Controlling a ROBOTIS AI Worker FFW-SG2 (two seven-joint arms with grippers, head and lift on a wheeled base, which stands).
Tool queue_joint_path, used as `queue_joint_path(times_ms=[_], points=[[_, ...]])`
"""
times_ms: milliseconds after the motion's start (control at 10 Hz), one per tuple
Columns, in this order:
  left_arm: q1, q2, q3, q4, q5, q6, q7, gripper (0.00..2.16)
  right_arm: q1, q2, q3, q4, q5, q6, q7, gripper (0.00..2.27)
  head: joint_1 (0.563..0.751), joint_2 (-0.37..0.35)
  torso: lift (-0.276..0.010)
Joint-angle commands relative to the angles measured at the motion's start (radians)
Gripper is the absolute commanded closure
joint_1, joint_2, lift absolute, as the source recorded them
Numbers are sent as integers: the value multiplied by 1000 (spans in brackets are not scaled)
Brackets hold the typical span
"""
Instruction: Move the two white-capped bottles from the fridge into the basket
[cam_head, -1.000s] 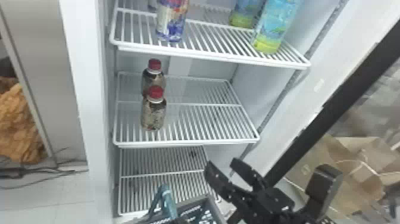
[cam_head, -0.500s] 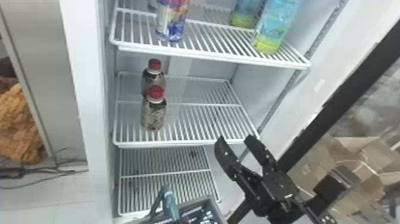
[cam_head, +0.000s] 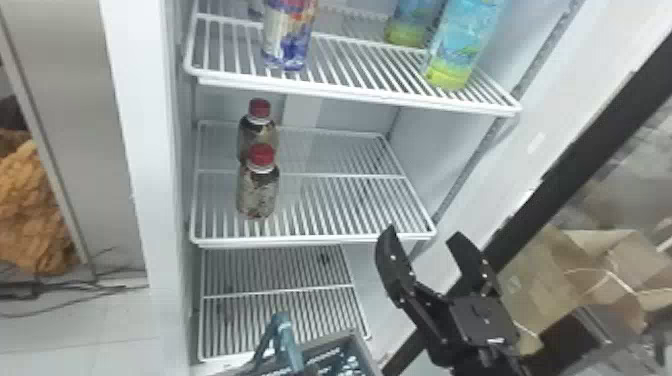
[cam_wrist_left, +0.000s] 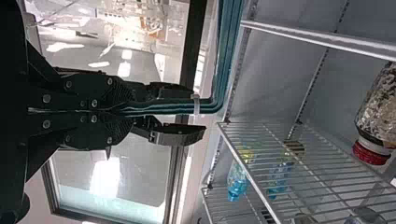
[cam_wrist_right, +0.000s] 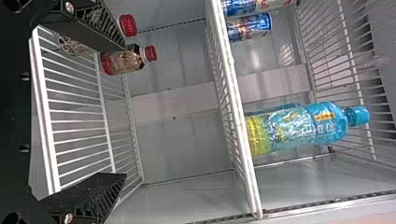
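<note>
Two red-capped bottles stand upright in the fridge, on the left of the middle shelf: the front bottle partly hides the rear bottle. The right gripper is wide open and empty, to the right of them, near the shelf's front corner. The left gripper is closed on the teal handle of the basket, which sits low before the fridge. A can and two blue bottles stand on the upper shelf.Two red-capped bottles stand upright in the fridge, on the left of the middle shelf; the front bottle partly hides the rear bottle. The right gripper is wide open and empty, well apart from them, by the shelf's right front corner. The left gripper is closed on the teal handle of the basket, low in the head view. Above, a can and two blue bottles stand on the upper shelf.
</note>
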Motion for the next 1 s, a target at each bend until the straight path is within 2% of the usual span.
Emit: queue_joint_path(times_ms=[0,900], points=[[0,0,0,0,-2,-1,0,1122,18,3,1,2,2,-24,1,64,695,-350,-260],[-8,0,-2,0,-4,-1,1,1122,13,6,3,17,-2,20,-7,64,695,-350,-260]])
